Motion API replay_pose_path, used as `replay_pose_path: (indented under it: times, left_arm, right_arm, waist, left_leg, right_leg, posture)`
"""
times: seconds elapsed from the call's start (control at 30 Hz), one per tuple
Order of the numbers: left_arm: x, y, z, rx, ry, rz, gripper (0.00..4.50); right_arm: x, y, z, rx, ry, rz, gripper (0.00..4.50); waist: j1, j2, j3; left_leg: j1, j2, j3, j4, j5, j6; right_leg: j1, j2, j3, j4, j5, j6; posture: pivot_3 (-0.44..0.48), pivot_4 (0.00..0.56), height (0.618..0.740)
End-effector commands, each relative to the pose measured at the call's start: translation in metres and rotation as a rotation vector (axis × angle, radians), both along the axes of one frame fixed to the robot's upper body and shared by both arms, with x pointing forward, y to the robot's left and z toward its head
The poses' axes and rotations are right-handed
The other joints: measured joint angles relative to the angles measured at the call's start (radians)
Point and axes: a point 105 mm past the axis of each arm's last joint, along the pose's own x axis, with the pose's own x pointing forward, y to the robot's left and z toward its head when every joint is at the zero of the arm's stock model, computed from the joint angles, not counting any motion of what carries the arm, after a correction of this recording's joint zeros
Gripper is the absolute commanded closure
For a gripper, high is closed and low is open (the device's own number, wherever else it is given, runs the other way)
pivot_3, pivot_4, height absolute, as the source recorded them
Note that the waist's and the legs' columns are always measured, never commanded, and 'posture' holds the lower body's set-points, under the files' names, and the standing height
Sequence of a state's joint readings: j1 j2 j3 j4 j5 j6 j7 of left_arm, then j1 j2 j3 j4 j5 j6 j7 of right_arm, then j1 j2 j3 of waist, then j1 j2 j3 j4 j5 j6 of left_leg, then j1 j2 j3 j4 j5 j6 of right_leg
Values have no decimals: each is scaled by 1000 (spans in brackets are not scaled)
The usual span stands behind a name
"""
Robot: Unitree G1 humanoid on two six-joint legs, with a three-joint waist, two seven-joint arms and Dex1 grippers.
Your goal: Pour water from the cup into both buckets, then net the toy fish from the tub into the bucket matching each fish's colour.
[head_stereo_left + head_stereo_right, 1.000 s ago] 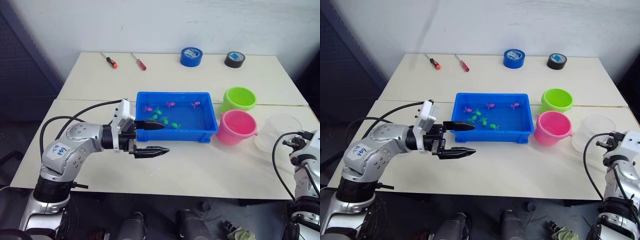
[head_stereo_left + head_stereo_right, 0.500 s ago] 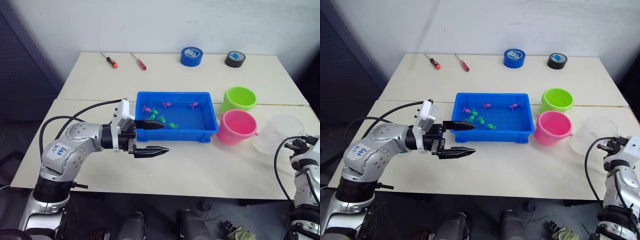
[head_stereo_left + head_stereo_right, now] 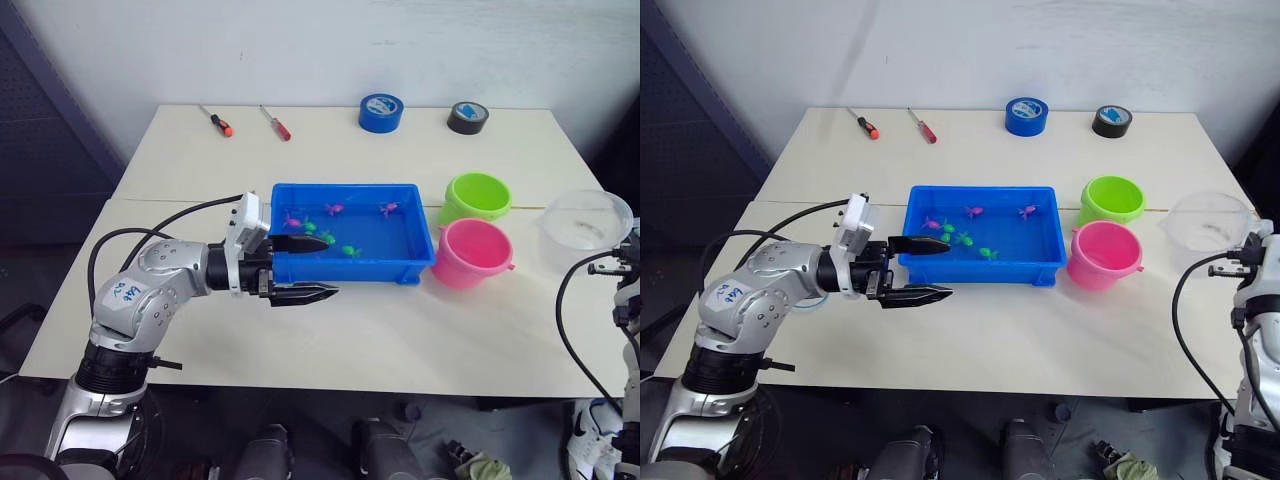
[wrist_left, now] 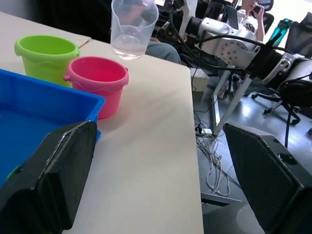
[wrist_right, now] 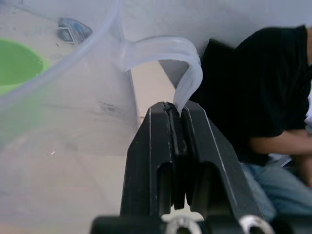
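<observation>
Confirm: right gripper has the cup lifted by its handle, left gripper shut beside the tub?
Not quite. The left gripper is open, jaws spread, as the left eye view shows. It is beside the tub, and the right gripper does hold the cup lifted by its handle.

Two cream tables (image 3: 400, 330) are standing edge to edge before a plain white wall (image 3: 330, 45) at twelve o'clock.

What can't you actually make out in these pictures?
- Net: no view lets me find it.
- Toy fish: too small in the head views to count surely; the left gripper overlaps the tub corner.
- Cup: its water level is unclear; the handle is partly behind the right gripper in the right wrist view.
</observation>
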State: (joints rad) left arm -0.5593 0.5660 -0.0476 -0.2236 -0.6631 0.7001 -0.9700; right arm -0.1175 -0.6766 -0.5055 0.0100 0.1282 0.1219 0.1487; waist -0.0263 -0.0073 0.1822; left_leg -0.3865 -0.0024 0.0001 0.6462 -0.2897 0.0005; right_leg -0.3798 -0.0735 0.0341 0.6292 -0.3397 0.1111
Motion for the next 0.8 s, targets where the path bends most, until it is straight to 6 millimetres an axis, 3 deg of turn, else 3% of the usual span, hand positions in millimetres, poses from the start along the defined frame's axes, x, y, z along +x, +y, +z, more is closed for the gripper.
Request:
replay_pose_path:
  times: [0.03,0.43,0.8]
  left_arm:
    - [0,0,12,-24,-49,-4,0]
    - [1,0,12,-32,-57,20,0]
    - [2,2,13,-29,-66,39,0]
  right_arm:
    - [7,11,23,-137,1,-2,4478]
    - [30,20,38,-454,73,-25,4478]
    - [42,33,34,-689,133,17,4478]
  waist:
    - [-1,0,0]
    - [1,0,0]
    - [0,0,0]
  left_leg:
    - [0,0,0,0,0,0]
    - [-1,-1,1,1,2,-4]
    - [-1,0,2,1,3,-4]
  right_leg:
    - [0,0,0,0,0,0]
    - [-1,0,0,1,0,0]
    - [-3,0,1,2,0,0]
  posture:
    - [0,150,740]
    - [0,150,740]
    - [0,150,740]
